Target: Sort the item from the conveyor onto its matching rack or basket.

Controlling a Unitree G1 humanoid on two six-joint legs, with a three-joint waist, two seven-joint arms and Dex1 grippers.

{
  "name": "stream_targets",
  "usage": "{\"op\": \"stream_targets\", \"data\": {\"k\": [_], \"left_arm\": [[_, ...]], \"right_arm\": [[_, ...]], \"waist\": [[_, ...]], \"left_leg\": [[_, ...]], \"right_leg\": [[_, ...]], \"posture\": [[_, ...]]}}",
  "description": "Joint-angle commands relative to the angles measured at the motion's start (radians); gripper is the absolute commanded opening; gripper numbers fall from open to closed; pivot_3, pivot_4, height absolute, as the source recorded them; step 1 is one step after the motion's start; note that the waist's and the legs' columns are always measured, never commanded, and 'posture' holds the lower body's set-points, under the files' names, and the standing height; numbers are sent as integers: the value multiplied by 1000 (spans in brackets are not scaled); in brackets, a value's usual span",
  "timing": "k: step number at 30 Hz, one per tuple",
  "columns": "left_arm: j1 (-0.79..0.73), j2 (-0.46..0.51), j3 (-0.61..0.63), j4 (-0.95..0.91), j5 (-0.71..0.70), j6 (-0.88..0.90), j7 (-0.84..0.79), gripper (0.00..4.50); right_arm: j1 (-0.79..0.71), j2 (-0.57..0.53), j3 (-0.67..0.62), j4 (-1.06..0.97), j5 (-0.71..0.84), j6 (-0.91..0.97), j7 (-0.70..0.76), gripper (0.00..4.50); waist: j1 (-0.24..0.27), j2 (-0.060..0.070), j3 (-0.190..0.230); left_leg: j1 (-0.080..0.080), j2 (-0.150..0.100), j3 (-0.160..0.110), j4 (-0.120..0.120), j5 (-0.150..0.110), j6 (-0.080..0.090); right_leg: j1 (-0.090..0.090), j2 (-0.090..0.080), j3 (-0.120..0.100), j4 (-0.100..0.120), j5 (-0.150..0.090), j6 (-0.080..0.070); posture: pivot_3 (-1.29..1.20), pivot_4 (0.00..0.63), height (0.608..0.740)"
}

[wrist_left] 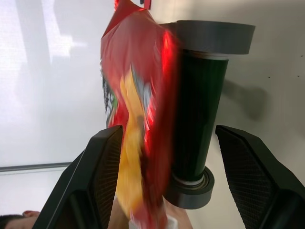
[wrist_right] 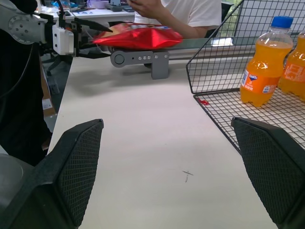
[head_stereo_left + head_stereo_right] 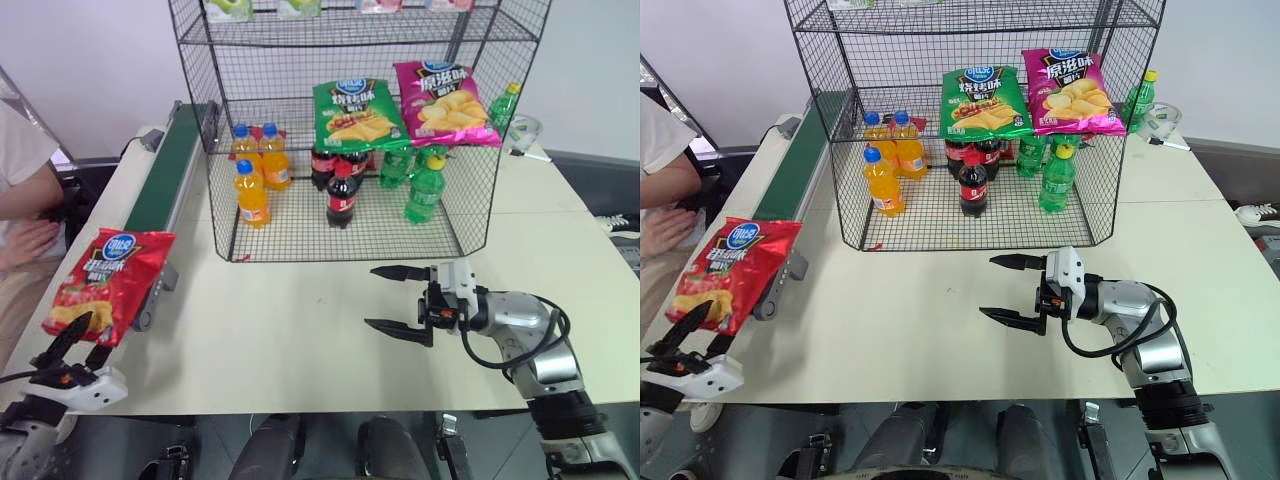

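Red crisp bag (image 3: 108, 280) lies over near end of conveyor (image 3: 165, 175), overhanging its end roller for easy pickup. Left gripper (image 3: 78, 340) at bag's near edge, fingers part open, straddling bag, not yet clamped. Right gripper (image 3: 398, 300) spread, empty, idle over table (image 3: 300, 330), well clear of conveyor, before wire rack (image 3: 350, 130).

a lab: test conveyor (image 3: 170, 165) beside a stocked wire cage (image 3: 350, 130) on a table (image 3: 300, 330).

The right gripper (image 2: 171, 167), fingers spread wide, faces across the cream table (image 2: 143, 124). At the left edge, the red crisp bag (image 2: 138, 37) overhangs the conveyor's end (image 2: 140, 58), the left gripper (image 2: 90, 29) beside it. Orange soda bottles (image 2: 262, 67) stand inside the wire-mesh cage (image 2: 214, 71).
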Motion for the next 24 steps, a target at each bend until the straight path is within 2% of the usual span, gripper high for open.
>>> {"op": "stream_targets", "data": {"k": [1, 3, 5, 7, 10, 11, 20, 24], "left_arm": [[-3, 23, 12, -17, -24, 4, 18, 3230], [-10, 25, 6, -15, -38, -9, 2, 3230], [-11, 29, 1, -12, -55, -29, -13, 2706], [-6, 28, 7, -17, -57, -28, -6, 1907], [2, 28, 12, -21, -58, -21, 3, 290], [6, 27, 16, -26, -53, -16, 11, 41], [71, 22, 42, -77, -83, -16, -5, 41], [115, 15, 117, -208, -127, 5, -37, 41]], "right_arm": [[-6, 1, -15, -13, 6, -17, -4, 4500], [-5, 0, -15, -13, 7, -17, -5, 4500], [-5, 0, -16, -14, 6, -17, -8, 4500], [-3, 0, -16, -12, 6, -18, -8, 4500], [4, -1, -15, -13, 5, -19, -8, 4500], [6, -1, -15, -15, 4, -19, -9, 4500], [11, 0, -14, -16, 6, -19, -13, 4500], [18, -5, -28, -16, 17, -14, -13, 4500]], "waist": [[0, 0, 0], [0, 0, 0], [0, 0, 0], [0, 0, 0], [0, 0, 0], [0, 0, 0], [0, 0, 0], [1, 0, 0]], "left_leg": [[0, 0, 0, 0, 0, 0], [0, 0, 0, 0, 0, 0], [0, 0, 0, 0, 0, 0], [0, 0, 0, 0, 0, 0], [0, 0, 0, 0, 0, 0], [0, 0, 0, 0, 0, 0], [1, 0, 0, 0, 0, 0], [1, 0, 0, 0, 0, 0]], "right_leg": [[0, 0, 0, 0, 0, 0], [0, 0, 0, 0, 0, 0], [0, 0, 0, 0, 0, 0], [0, 0, 0, 0, 0, 0], [0, 0, 0, 0, 0, 0], [0, 0, 0, 0, 0, 0], [1, 0, 0, 0, 0, 0], [1, 0, 0, 0, 0, 0]], "posture": [[0, 150, 740], [0, 150, 740], [0, 150, 740], [0, 150, 740], [0, 150, 740], [0, 150, 740], [0, 150, 740], [0, 150, 740]]}}
